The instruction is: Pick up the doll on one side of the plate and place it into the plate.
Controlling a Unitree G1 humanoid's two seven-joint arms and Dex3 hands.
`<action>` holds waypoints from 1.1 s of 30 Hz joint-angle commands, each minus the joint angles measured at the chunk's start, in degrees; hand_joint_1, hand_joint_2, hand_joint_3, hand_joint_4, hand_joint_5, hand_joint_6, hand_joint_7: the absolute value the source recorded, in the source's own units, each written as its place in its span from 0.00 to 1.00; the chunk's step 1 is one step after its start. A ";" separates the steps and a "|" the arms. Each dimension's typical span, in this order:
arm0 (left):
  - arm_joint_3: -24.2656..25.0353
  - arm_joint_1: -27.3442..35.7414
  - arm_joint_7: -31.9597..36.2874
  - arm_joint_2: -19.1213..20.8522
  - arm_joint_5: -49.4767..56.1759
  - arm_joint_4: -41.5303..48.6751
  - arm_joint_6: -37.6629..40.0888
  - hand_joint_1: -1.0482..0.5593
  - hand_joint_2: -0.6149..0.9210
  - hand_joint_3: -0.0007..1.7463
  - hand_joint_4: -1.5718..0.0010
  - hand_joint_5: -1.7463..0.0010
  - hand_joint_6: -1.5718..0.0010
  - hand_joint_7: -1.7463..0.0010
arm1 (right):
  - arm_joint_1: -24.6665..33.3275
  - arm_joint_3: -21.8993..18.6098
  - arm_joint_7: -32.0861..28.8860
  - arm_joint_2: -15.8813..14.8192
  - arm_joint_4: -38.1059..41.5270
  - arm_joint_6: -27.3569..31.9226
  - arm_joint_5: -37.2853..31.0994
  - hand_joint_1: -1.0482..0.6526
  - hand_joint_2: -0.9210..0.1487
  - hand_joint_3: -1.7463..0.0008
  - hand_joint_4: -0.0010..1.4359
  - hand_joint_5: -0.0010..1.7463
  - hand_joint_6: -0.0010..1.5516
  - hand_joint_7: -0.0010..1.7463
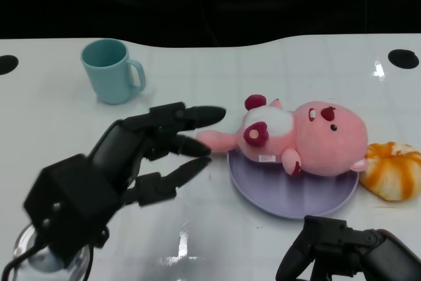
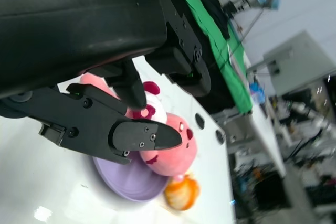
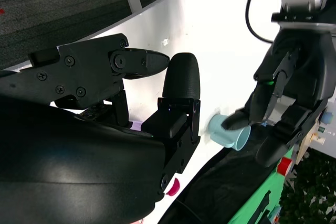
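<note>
The pink doll [image 1: 309,137] is lying on the purple plate [image 1: 289,195] at centre right; the left hand [image 1: 154,156] is hovering released, fingers spread, beside it.

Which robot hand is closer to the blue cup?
The left hand. It sits just in front of the cup, fingers spread toward the doll. The right hand is far off, at the table's near edge beyond the plate.

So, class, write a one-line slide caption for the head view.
Pink doll lying on the purple plate, left hand open beside it, teal mug behind.
</note>
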 commanded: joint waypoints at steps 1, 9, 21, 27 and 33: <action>2.19 4.07 1.58 -0.39 -3.74 -5.29 4.39 0.58 0.73 0.67 0.50 0.25 0.48 0.49 | 0.09 -0.47 -0.03 -0.32 -0.03 -0.54 0.71 0.46 0.00 0.81 0.48 0.89 0.39 0.73; 4.13 12.04 1.52 0.64 -11.08 -15.70 14.50 0.57 0.66 0.82 0.43 0.01 0.46 0.16 | 0.09 -0.47 -0.07 -0.31 -0.24 -0.12 0.95 0.45 0.00 0.81 0.48 0.89 0.39 0.73; 7.91 18.31 4.56 -1.12 -26.74 -20.25 29.03 0.59 0.64 0.87 0.39 0.00 0.49 0.02 | -0.03 -0.95 0.08 -0.71 0.36 -1.20 1.16 0.46 0.00 0.81 0.48 0.89 0.39 0.72; 7.53 18.80 1.09 0.66 -27.54 -14.49 24.57 0.60 0.62 0.87 0.38 0.00 0.49 0.03 | 0.55 -1.25 0.01 -0.76 0.90 -2.68 1.28 0.46 0.00 0.82 0.49 0.89 0.40 0.73; 6.86 17.66 -0.04 2.08 -27.18 -10.84 22.34 0.60 0.60 0.89 0.38 0.00 0.49 0.03 | 0.85 -1.14 -0.09 -0.62 0.62 -2.14 1.21 0.47 0.00 0.82 0.48 0.89 0.39 0.73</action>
